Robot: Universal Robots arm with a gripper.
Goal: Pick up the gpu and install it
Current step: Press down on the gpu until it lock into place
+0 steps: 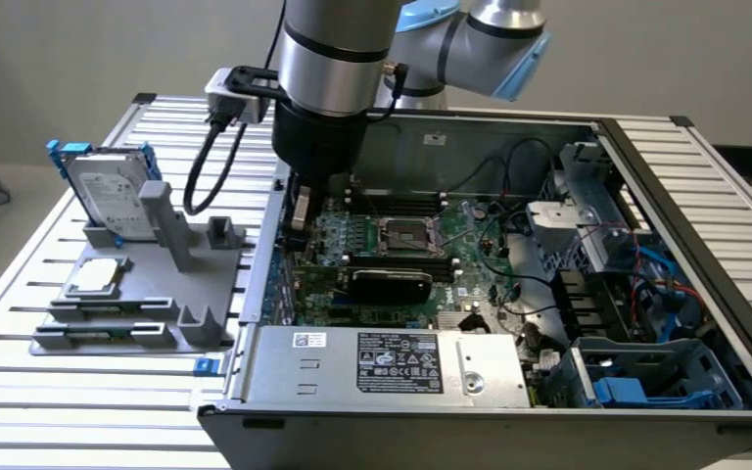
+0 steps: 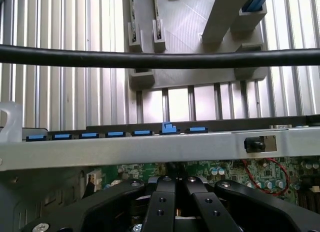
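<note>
The gpu [image 1: 390, 284] stands inside the open computer case, its black rounded shroud facing the front and its green board running toward the case wall on the exterior view's left. My gripper [image 1: 302, 217] hangs just inside that wall, above the card's end on that side. In the wrist view the gripper [image 2: 179, 182] has its black fingers [image 2: 161, 202] drawn together over the green motherboard [image 2: 260, 169], shut, with nothing visible between them. Whether it touches the card is hidden.
A grey holder [image 1: 128, 318] on the slatted table carries the silver hard drive with blue rails [image 1: 109, 191] and the square processor chip [image 1: 98, 277]. The case's power supply [image 1: 390, 362] sits at the front. A black cable [image 2: 150, 59] crosses the wrist view above the case wall [image 2: 150, 148].
</note>
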